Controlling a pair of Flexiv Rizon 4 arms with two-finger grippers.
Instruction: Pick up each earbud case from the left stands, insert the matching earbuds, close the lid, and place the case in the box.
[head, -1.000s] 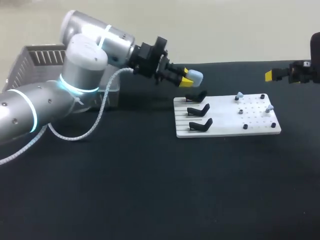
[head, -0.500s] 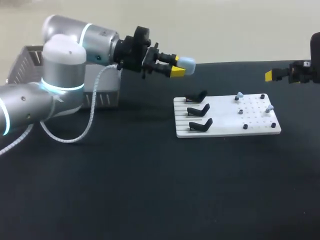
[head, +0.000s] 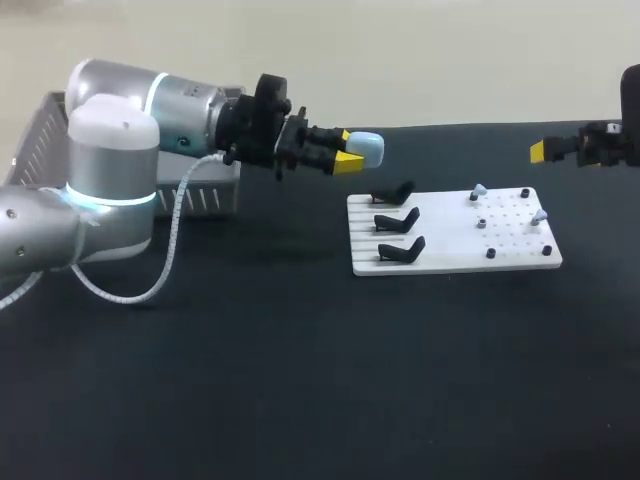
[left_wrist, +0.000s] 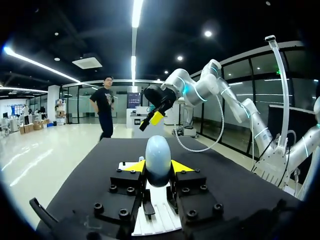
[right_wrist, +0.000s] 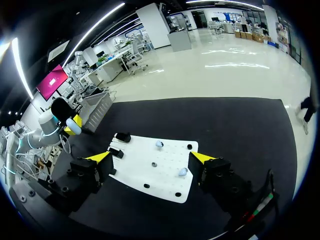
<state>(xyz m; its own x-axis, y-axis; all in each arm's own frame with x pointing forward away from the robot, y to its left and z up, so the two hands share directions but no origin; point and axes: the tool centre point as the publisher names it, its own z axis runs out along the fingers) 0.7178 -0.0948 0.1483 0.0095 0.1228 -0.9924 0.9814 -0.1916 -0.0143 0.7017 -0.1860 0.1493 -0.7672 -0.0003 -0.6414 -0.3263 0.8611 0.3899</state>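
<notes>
A pale blue, closed earbud case (head: 366, 148) is held above the table, left of and behind the white board (head: 450, 252), with my left gripper (head: 350, 153) shut on it. In the left wrist view the case (left_wrist: 158, 159) stands upright between the yellow tips. Three black stands (head: 398, 221) on the board's left side are bare. Two pale blue earbuds (head: 479, 189) (head: 540, 214) sit on the board's right part. My right gripper (head: 546, 151) hangs open at the far right, above the board (right_wrist: 165, 176), with nothing between its fingers.
A grey wire basket (head: 42, 140) stands at the back left behind my left arm. Small black pegs (head: 490, 253) dot the board's right half. Dark table surface stretches in front of the board.
My left gripper has drawn back to the left and slightly up with the case, away from the board and toward the basket. The right arm has not moved.
</notes>
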